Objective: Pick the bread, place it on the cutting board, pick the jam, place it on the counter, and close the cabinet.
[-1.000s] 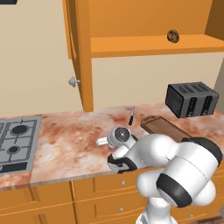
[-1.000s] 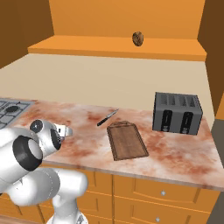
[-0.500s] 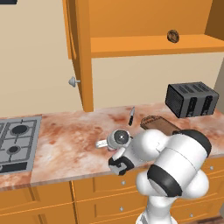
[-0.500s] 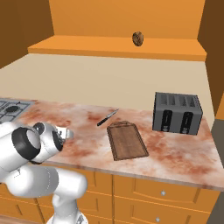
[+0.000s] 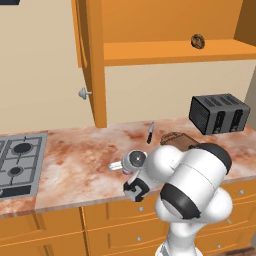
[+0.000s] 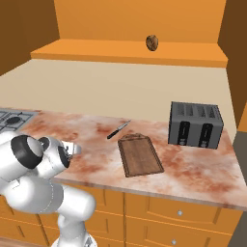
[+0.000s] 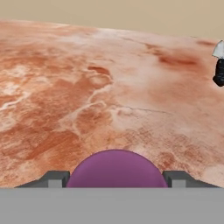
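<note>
**Q:** Left base view: what has changed?

**Me:** Big things first. The cabinet (image 5: 91,60) is open as before. My elbow has rolled over and my hand has sunk slightly toward the counter (image 5: 75,160), so I judge the set-down is close. The cutting board (image 6: 140,154) is bare.

**Q:** And your pincer?

**Me:** My pincer (image 7: 114,178) is clenched on the jam (image 7: 116,165), low over the stone. I can't tell if it's touching. The bread (image 6: 152,42) waits on the shelf.

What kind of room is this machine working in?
It looks like a rendered home kitchen: a marbled stone counter over orange drawers, a gas hob at one end, and a black toaster near a wooden cutting board.
</note>
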